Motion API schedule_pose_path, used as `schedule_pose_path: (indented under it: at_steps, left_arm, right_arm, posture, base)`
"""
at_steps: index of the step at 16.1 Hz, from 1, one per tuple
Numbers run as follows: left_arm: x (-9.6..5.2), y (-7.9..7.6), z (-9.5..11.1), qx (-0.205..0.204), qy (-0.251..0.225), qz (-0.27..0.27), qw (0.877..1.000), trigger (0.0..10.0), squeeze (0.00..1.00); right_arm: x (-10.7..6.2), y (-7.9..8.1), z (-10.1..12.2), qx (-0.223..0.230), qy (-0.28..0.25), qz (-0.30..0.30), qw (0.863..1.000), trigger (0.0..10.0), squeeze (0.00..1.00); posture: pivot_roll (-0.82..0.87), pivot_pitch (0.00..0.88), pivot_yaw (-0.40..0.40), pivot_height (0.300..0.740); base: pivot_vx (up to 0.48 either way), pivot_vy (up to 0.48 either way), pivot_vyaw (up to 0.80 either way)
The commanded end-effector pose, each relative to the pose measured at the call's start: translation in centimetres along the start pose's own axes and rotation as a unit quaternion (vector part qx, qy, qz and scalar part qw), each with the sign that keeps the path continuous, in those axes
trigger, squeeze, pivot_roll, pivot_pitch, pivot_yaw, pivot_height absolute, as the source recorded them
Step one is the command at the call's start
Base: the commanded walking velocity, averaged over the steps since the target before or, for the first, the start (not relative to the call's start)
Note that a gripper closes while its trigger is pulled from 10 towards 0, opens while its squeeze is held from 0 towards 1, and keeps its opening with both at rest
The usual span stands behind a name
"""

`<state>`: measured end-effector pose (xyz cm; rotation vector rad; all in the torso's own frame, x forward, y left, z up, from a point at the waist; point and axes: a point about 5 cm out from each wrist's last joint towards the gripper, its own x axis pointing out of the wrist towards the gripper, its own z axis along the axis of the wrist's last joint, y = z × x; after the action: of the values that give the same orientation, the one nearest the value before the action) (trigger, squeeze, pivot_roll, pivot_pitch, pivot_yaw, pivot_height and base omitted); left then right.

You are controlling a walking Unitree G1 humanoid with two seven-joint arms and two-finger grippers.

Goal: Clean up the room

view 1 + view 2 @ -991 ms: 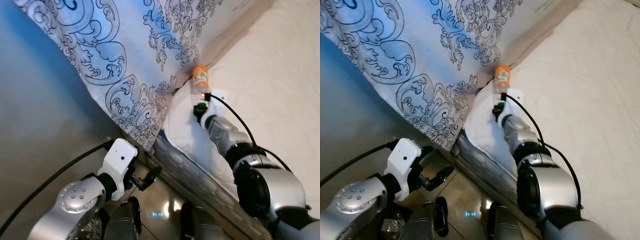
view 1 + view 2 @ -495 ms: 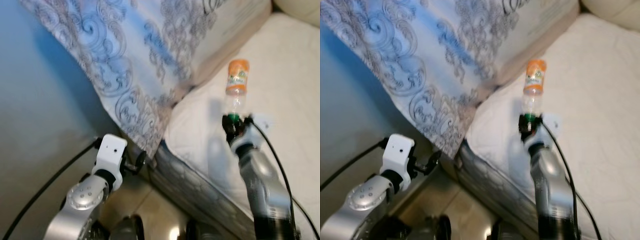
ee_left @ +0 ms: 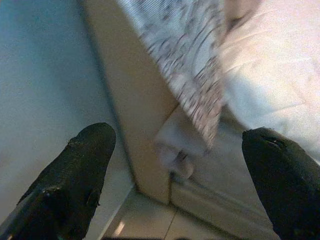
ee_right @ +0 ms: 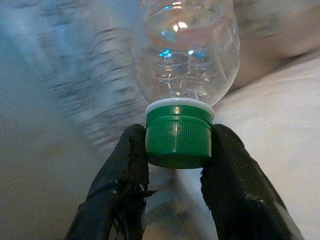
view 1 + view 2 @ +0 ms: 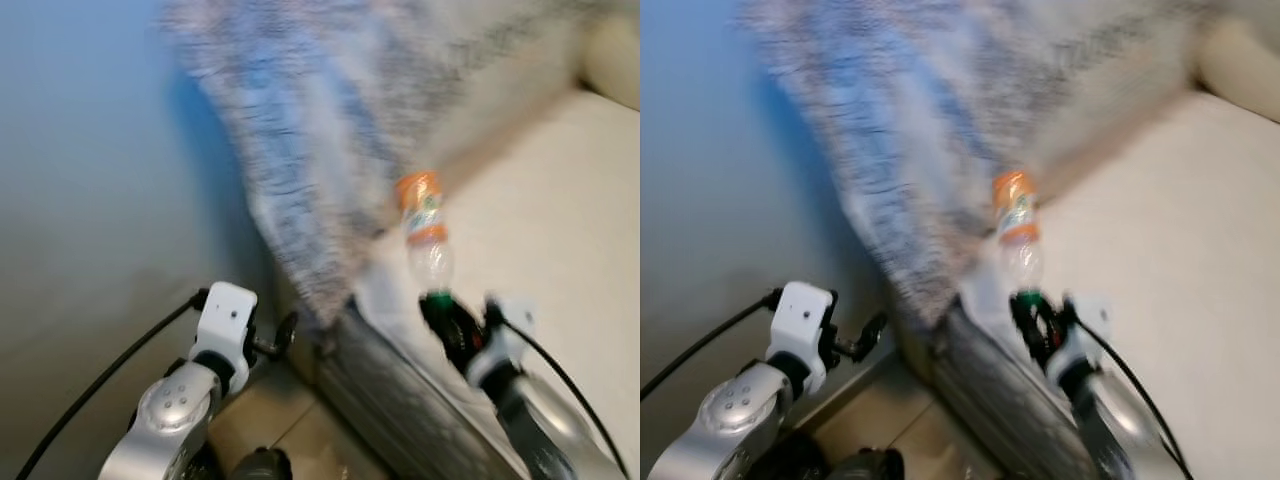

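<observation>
Blurring with the robot's motion, the eye views show the right gripper (image 5: 447, 318) carrying a plastic bottle (image 5: 424, 232) nearly level over the bed's (image 5: 560, 250) edge — off the bedding, likely bound for disposal. From the left wrist, the left gripper (image 3: 185, 165) hangs spread wide and empty near the patterned cover (image 3: 195, 65). From the right wrist, both fingers (image 4: 122, 170) pinch the green cap (image 4: 178, 134) — a neck grip that lets the body stand clear.

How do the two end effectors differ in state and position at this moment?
The right end effector is shut on the green cap of a plastic bottle, holding it nearly level above the white mattress. The left end effector is open and holds nothing. The right one is raised over the bed; the left one sits about as high beside the bed, near the wall. Both have two black fingers.
</observation>
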<state>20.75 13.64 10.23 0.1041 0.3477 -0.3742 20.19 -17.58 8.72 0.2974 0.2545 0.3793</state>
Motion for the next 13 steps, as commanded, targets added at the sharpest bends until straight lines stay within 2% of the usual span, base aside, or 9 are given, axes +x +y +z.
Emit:
schedule_pose_path:
  at_steps: [1,4,6,9,12,13]
  left_arm:
    - [-0.2,-0.1,-0.3,-0.002,0.0,-0.013,1.0,10.0,0.0]
    - [0.0,-0.3,-0.5,0.009,0.003,-0.029,1.0,10.0,0.0]
    - [0.3,-0.6,-0.5,0.015,0.004,-0.046,0.999,10.0,0.0]
    - [0.2,-0.2,-0.8,0.016,0.011,-0.047,0.999,10.0,0.0]
    - [0.0,0.9,-1.2,0.014,0.012,0.005,1.0,10.0,0.0]
    - [0.1,1.3,-1.3,0.009,0.011,0.045,0.999,10.0,0.0]
  right_arm:
    - [-1.0,-0.7,0.6,0.012,-0.007,0.024,1.0,10.0,0.0]
    - [-2.9,-2.6,-0.1,-0.009,0.034,0.03,0.999,10.0,0.0]
    - [-4.3,-4.4,-0.8,-0.017,0.072,0.069,0.995,10.0,0.0]
    - [-5.4,-5.2,-0.2,-0.041,0.101,0.104,0.989,10.0,0.0]
    - [-4.4,-5.0,0.2,-0.057,0.1,0.102,0.988,10.0,0.0]
    - [-3.6,-4.1,-0.5,-0.077,0.112,0.108,0.985,10.0,0.0]
  posture:
    - [-0.06,0.0,0.043,0.74]
    - [-0.07,0.0,0.054,0.74]
    - [-0.07,0.006,0.06,0.74]
    - [-0.06,0.01,0.04,0.74]
    - [-0.05,0.006,0.035,0.74]
    - [-0.05,0.0,0.041,0.74]
  base:
    - [0.0,0.0,0.8]
    - [0.0,0.0,0.8]
    - [0.0,0.0,0.8]
    - [0.0,0.0,0.8]
    - [0.0,0.0,0.8]
    - [0.0,0.0,0.8]
